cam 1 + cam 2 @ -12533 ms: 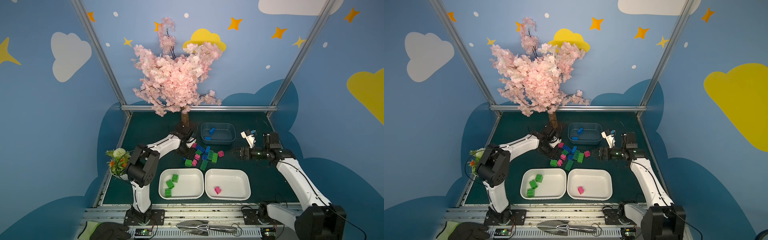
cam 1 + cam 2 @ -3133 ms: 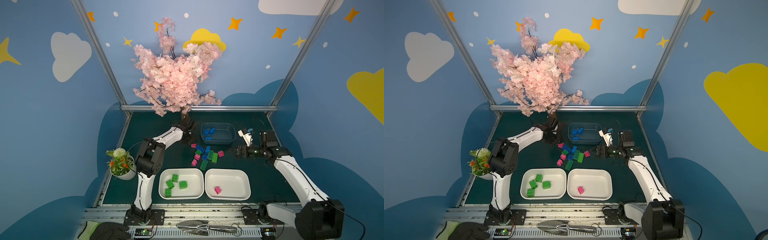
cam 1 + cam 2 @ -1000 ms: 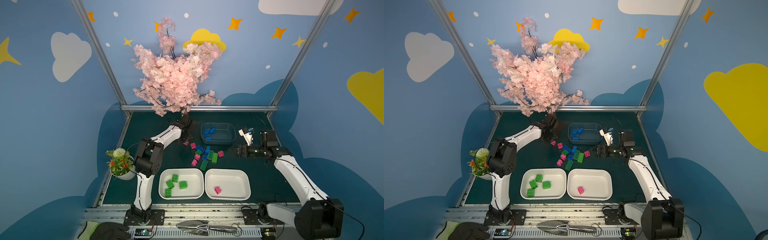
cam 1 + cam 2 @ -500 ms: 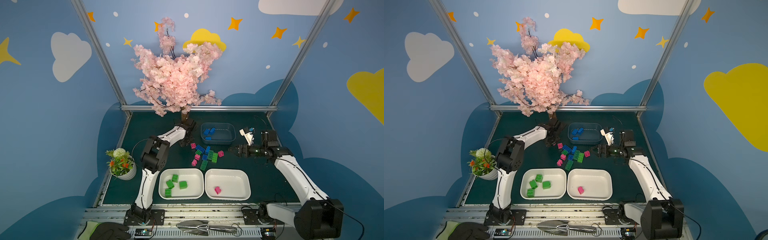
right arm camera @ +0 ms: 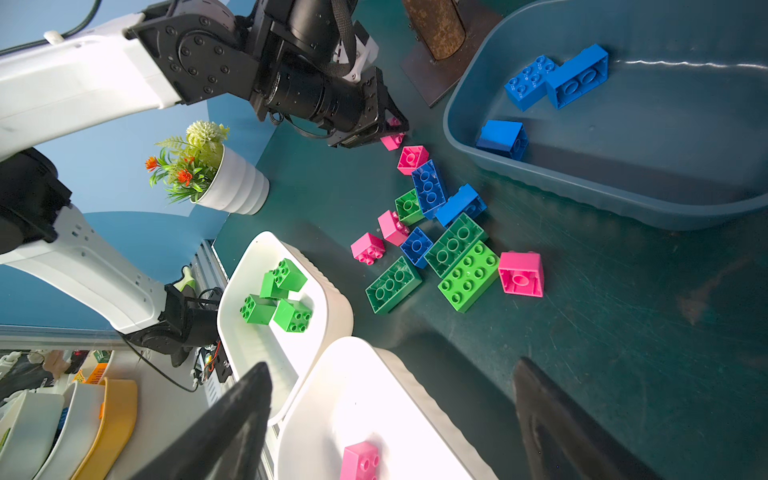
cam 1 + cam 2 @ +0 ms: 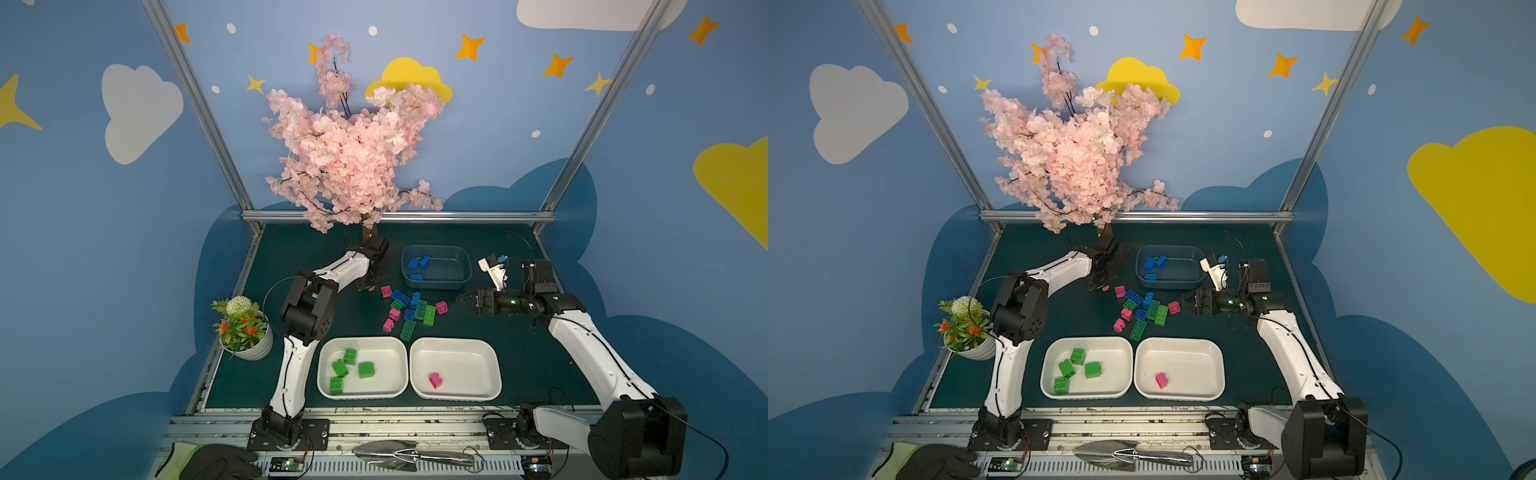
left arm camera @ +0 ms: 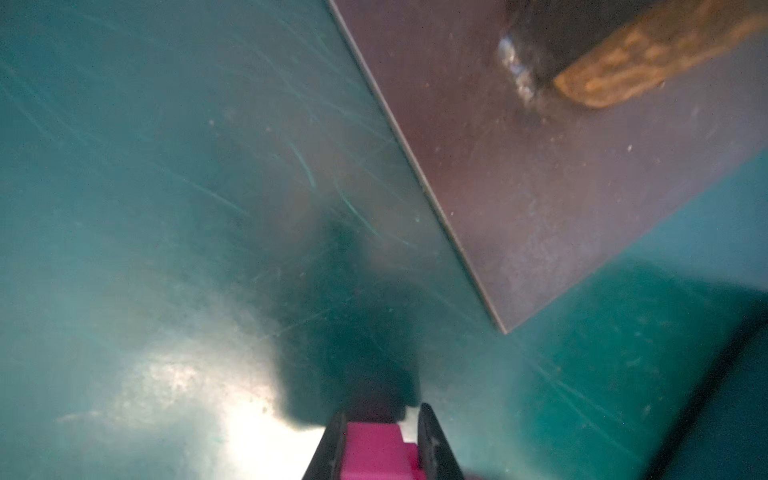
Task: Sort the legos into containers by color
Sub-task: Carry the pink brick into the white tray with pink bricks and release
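Legos (image 5: 453, 245) are being sorted by colour, and one of them, a small pink brick (image 7: 374, 451), is clenched between the jaws of the left pincer (image 7: 382, 411). It is held low over the green bench (image 7: 145, 208), just beside the dark base plate (image 7: 561, 187) of the blossom tree. Whether the brick has left the bench cannot be told. The jaws press on two opposite flat sides, which should keep it from twisting on the way. It sits at the outer edge of the loose pile, where the jaws have room to close. Across the pile, the right pincer (image 6: 462, 298) is spread wide and empty, raised above the bench. Its tips are near a second pink brick (image 6: 441, 307), probably lined up for its own pick. Behind the pile, the grey-blue tub (image 6: 451, 270) holds a few blue bricks (image 6: 417, 262). At the near edge, the left white tray (image 6: 388, 357) holds four green bricks (image 6: 365, 370). Touching it, the right white tray (image 6: 465, 365) holds one lone pink piece (image 6: 435, 380), so the clenched brick most likely belongs there. Green, blue and pink pieces remain unsorted on the bench.
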Robot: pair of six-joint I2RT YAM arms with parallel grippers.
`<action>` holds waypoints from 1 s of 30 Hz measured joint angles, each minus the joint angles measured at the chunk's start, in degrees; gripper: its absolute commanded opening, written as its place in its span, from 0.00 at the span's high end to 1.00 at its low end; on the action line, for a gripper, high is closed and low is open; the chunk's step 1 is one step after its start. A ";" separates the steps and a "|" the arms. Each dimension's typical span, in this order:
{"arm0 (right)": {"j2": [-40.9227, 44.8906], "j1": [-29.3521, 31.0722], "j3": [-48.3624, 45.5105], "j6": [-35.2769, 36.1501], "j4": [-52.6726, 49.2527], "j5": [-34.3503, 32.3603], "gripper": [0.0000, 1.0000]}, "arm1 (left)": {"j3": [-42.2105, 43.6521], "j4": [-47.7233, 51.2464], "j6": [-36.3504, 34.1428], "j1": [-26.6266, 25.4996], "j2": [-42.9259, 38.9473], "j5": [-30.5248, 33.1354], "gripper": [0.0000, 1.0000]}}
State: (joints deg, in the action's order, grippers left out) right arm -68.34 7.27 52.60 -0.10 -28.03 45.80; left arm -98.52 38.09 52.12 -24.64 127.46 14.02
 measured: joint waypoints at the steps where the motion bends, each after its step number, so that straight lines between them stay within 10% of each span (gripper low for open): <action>1: 0.00 0.00 0.00 0.00 0.00 0.26 0.11 | 0.92 -0.02 -1.16 0.00 -0.70 -0.26 0.80; 17: 2.91 1.09 -0.70 0.63 -2.84 4.87 0.11 | 22.84 -0.83 -27.41 -12.66 -33.66 -19.41 0.79; 30: 5.44 0.66 -1.20 3.58 -7.41 3.17 0.11 | 33.18 -11.17 -37.44 -31.23 -36.20 -30.27 0.76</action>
State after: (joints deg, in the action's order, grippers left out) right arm -62.89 7.92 51.40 3.49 -35.44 48.97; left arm -65.34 26.92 14.68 -55.88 91.26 -16.25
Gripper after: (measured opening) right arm 0.896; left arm 0.243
